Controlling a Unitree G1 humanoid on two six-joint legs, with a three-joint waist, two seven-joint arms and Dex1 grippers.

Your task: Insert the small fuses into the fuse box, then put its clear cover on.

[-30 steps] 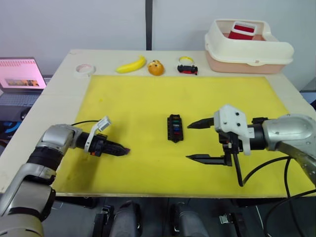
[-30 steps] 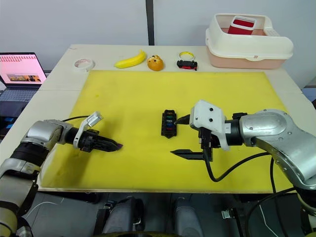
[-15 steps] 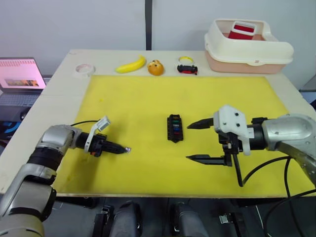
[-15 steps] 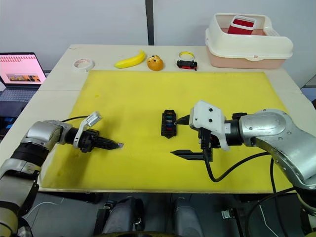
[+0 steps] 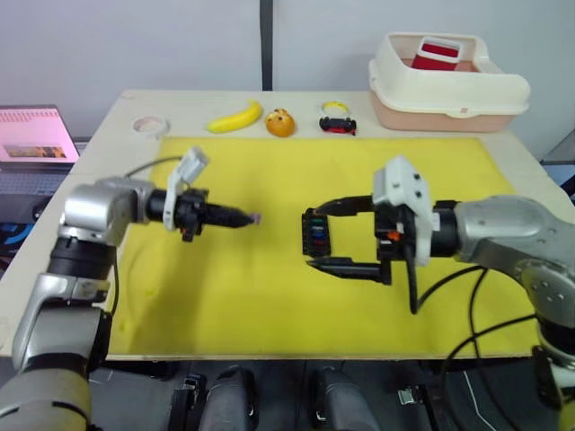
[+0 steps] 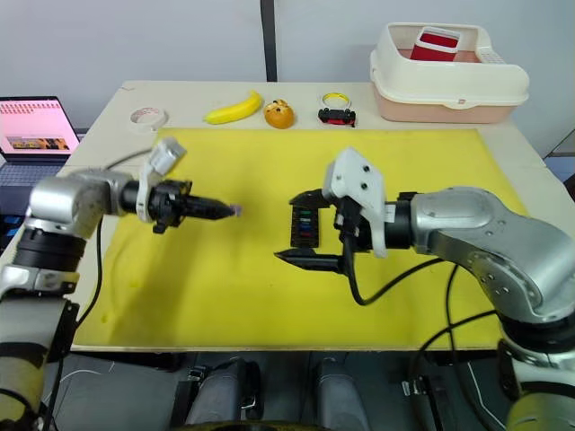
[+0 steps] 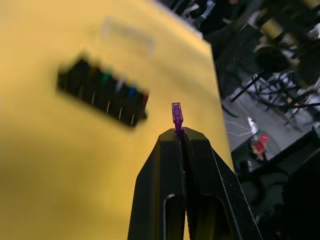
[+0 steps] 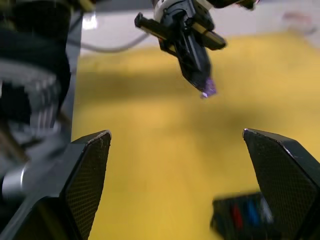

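The black fuse box point(image 5: 316, 235) lies mid-mat with red, blue and green fuses in its slots point(image 7: 106, 78). My left gripper point(image 5: 244, 217) hovers left of it, shut on a small purple fuse point(image 7: 177, 113) that sticks out past the tips. The purple fuse point(image 8: 209, 89) also faces the right wrist camera. My right gripper point(image 6: 285, 226) is open wide with nothing held. One finger stands beyond the box and one on its near side. A faint blurred pale shape point(image 7: 128, 36) beyond the box may be the clear cover.
The yellow mat point(image 5: 269, 305) covers most of the table. Along the back edge sit a tape roll point(image 5: 149, 125), a banana point(image 5: 235, 118), an orange point(image 5: 282, 122) and a small toy point(image 5: 339, 119). A cream bin point(image 5: 449, 90) stands back right, a laptop point(image 5: 36, 135) at the left.
My left gripper has lifted from the front left and moved right toward the fuse box, now holding the purple fuse. My open right gripper has moved left so its fingers flank the box.
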